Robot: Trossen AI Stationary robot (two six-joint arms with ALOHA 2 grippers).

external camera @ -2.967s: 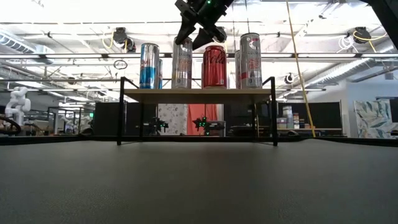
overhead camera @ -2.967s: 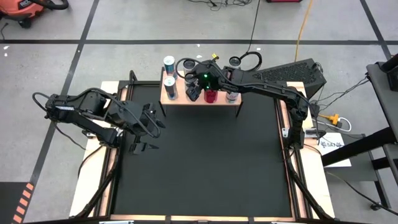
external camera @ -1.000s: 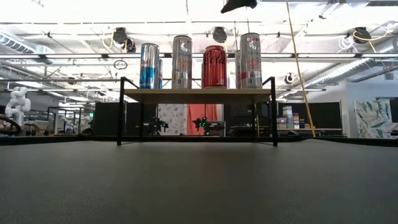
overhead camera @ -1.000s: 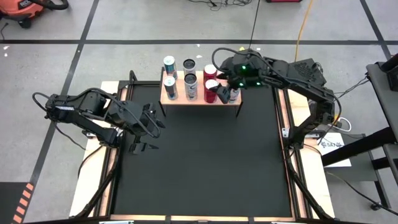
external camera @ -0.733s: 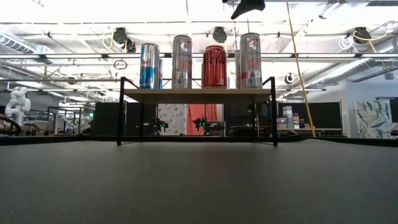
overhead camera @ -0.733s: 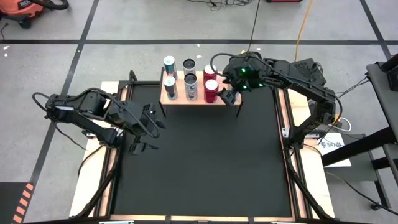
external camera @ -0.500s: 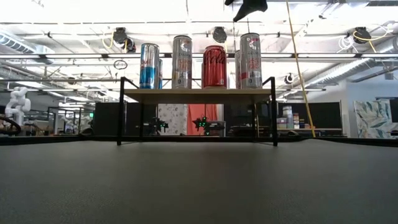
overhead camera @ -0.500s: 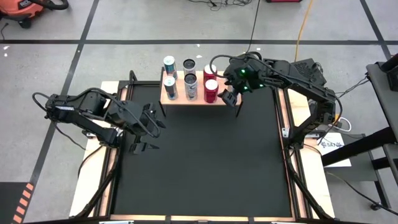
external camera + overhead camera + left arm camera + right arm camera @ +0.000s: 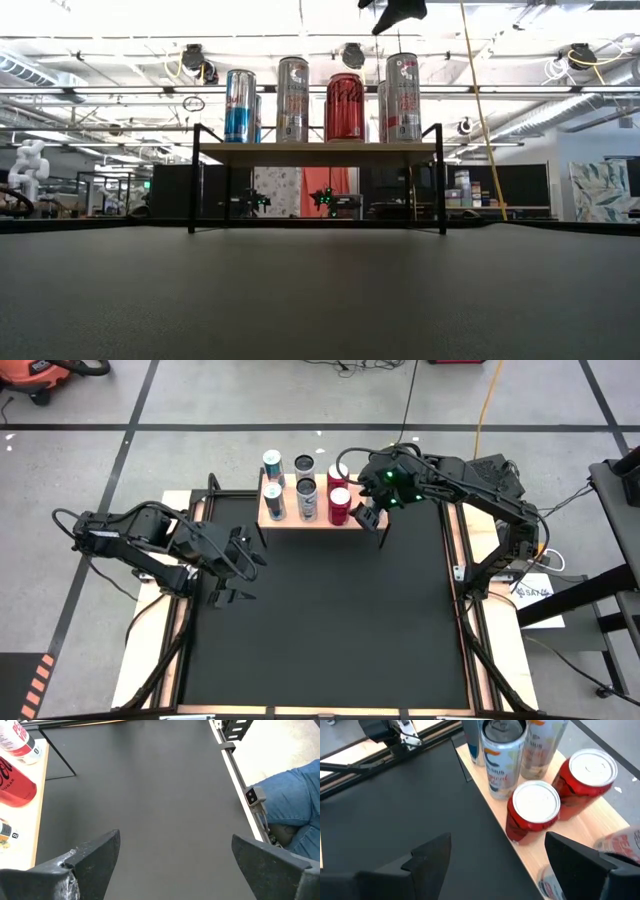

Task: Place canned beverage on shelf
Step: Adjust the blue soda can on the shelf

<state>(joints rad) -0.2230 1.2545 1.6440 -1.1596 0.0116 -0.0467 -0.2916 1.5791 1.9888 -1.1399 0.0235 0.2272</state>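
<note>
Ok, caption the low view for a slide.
Four cans abreast along the front of the shelf, right gripper hanging open above them.

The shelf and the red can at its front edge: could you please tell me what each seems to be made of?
The shelf: a pale wood board, matt, with faint grain, on thin black legs that look like metal. The red can: probably aluminium, with a glossy red printed wall and a bare silvery lid.

Black-matted surface [image 9: 320, 620] with wooden edge strips, carrying the shelf [image 9: 312, 521] at its far edge: a light-wood board on thin black legs. Upright on the board stand a blue-and-silver can [image 9: 240, 106], a silver can [image 9: 293, 100], a red can [image 9: 345, 107] and a white-and-red can [image 9: 403, 97], with further cans behind them.
</note>
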